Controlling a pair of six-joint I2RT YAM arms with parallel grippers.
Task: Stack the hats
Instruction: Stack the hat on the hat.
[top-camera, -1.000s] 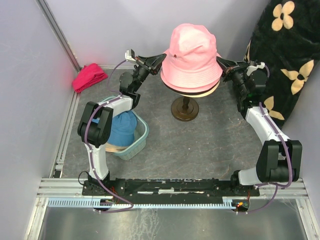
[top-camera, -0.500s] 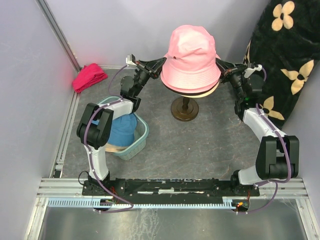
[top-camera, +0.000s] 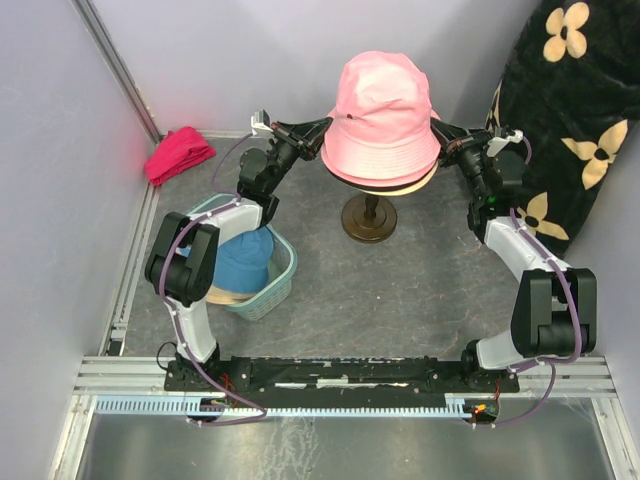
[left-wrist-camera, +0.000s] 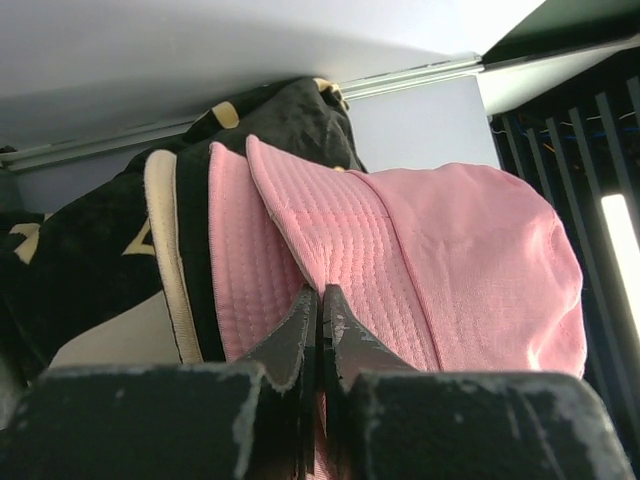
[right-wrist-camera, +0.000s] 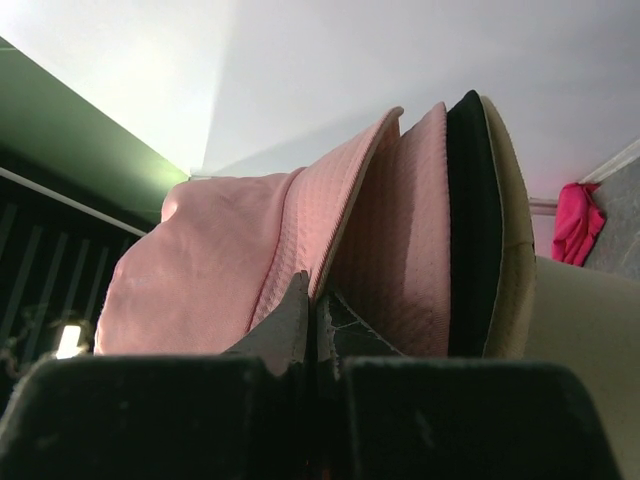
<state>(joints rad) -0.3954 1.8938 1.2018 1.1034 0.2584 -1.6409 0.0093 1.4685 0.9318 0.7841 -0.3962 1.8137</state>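
Note:
A pink hat (top-camera: 385, 105) sits on top of a stack on a mannequin head, whose dark stand (top-camera: 369, 217) shows below. My left gripper (top-camera: 322, 127) is shut on its left brim and my right gripper (top-camera: 440, 130) on its right brim. In the left wrist view the gripper (left-wrist-camera: 321, 292) pinches the pink hat's (left-wrist-camera: 450, 260) brim. Beside it are a second pink brim (left-wrist-camera: 232, 260), a black brim (left-wrist-camera: 193, 250) and a beige brim (left-wrist-camera: 163, 230). The right wrist view shows the same: my gripper (right-wrist-camera: 313, 292), the pink hat (right-wrist-camera: 220, 260), the black brim (right-wrist-camera: 470, 220). A blue hat (top-camera: 243, 258) lies in a basket.
The teal basket (top-camera: 283, 272) stands at the left by my left arm, with a beige hat (top-camera: 225, 295) under the blue one. A magenta cloth bundle (top-camera: 178, 152) lies in the far left corner. Black fabric with cream flowers (top-camera: 570, 110) hangs at the right. Walls close in behind.
Both wrists have shifted slightly and the pink hat has moved a little with them. Both grippers stay shut on its brim.

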